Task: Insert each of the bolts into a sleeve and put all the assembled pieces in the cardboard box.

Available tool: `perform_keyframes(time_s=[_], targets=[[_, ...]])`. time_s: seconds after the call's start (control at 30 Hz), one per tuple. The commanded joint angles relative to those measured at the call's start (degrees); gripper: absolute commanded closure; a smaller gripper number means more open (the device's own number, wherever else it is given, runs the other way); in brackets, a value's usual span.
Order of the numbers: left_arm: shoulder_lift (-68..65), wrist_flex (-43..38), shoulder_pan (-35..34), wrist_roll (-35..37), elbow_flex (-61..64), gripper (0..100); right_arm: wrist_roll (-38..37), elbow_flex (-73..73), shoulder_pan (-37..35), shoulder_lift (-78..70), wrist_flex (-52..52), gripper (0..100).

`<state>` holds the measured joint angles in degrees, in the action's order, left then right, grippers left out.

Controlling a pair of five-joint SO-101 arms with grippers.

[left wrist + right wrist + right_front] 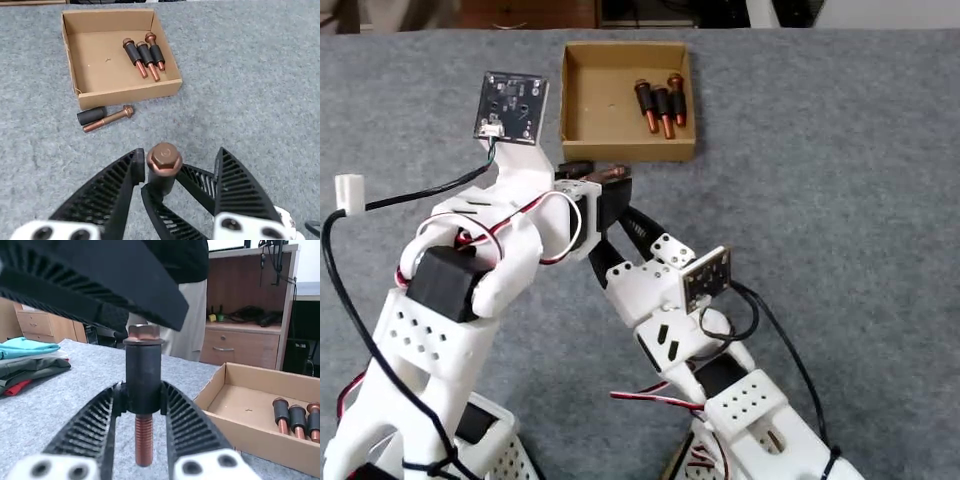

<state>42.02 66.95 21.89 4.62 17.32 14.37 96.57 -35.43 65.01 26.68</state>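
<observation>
Your right gripper [142, 392] clamps the sleeved bolt [143, 362] upright; your left gripper [181, 160] stands open around its head, near the cardboard box [130, 93].

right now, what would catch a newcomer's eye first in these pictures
A copper bolt stands in a black sleeve, gripped upright by the right tool, the open left tool around its head. The cardboard box holds three finished pieces; a loose bolt and loose sleeve lie just outside it.
</observation>
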Motion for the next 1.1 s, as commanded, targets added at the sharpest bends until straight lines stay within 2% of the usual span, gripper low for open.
perform_keyframes(time_s=[0.0, 0.1, 0.2, 0.37, 0.47, 0.57, 0.77, 1.07], targets=[[0.13, 0.35, -0.09, -0.53, -3.16, 77, 0.35, 0.13, -0.4, 1.36, 1.67, 99.6], [0.84, 0.18, -0.18, -0.79, -3.16, 78, 0.35, 0.13, -0.31, 1.36, 1.23, 99.6], [0.92, -0.62, -3.16, -0.88, -5.19, 84, 0.35, -0.04, 1.54, 1.36, 1.23, 99.6], [0.92, -0.88, -12.66, -0.97, -9.67, 98, 0.7, -6.37, 12.35, 0.92, -4.92, 99.6], [0.92, -0.26, -17.05, -0.97, -8.88, 98, 0.62, -13.14, 18.07, 0.75, -11.43, 99.6], [0.92, -0.44, -19.78, -0.97, -4.92, 98, 0.26, -19.3, 20.7, -2.07, -15.47, 99.6], [0.92, -0.44, -21.01, -0.88, 4.04, 98, -3.34, -28.0, 21.05, -18.42, -11.69, 99.6], [0.92, -0.44, -21.01, -0.97, 8.88, 98, -6.15, -42.77, 21.41, -45.14, -3.08, 99.3]])
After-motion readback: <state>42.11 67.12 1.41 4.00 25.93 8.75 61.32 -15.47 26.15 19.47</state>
